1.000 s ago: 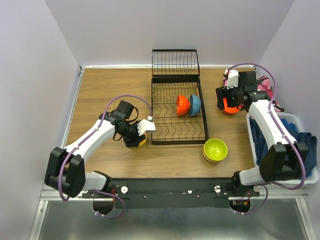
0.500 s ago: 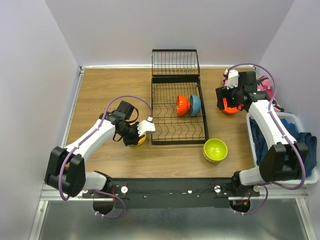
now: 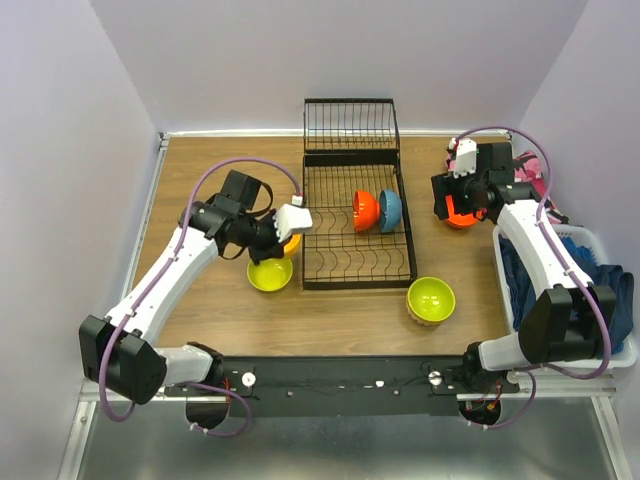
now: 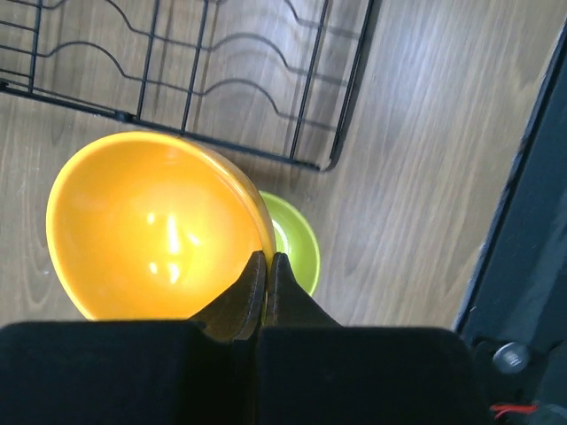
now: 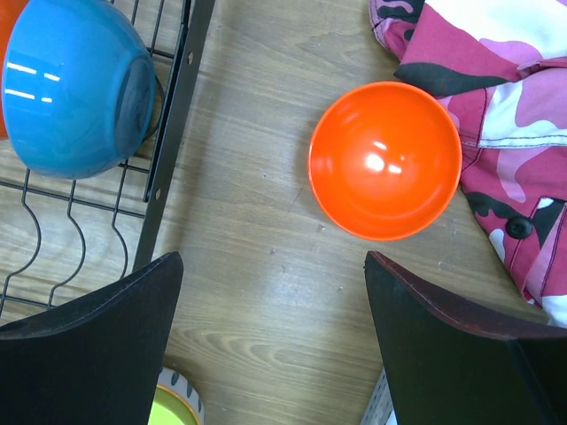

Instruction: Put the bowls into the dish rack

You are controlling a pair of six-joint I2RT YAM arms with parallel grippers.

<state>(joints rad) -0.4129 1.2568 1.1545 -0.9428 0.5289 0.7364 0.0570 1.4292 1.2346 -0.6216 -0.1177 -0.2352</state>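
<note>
My left gripper (image 4: 267,258) is shut on the rim of a yellow-orange bowl (image 4: 151,226) and holds it off the table beside the black dish rack (image 3: 355,215). In the top view that left gripper (image 3: 283,238) hangs above a lime green bowl (image 3: 270,274) lying on the wood, the same lime green bowl (image 4: 297,241) showing below the held one. A red-orange bowl (image 3: 365,210) and a blue bowl (image 3: 389,210) stand on edge in the rack. My right gripper (image 5: 275,266) is open above bare wood, just short of another red-orange bowl (image 5: 385,159).
A second lime green bowl (image 3: 431,299) sits in front of the rack's right corner. Pink camouflage clothing (image 5: 478,53) lies against the red-orange bowl. A white laundry basket (image 3: 606,352) of clothes stands along the right edge. The rack's tall basket section (image 3: 350,125) is at the far end.
The left gripper closed on the yellow-orange bowl's rim and lifted it up and towards the rack, uncovering the lime green bowl beneath. The right arm has stayed still.
</note>
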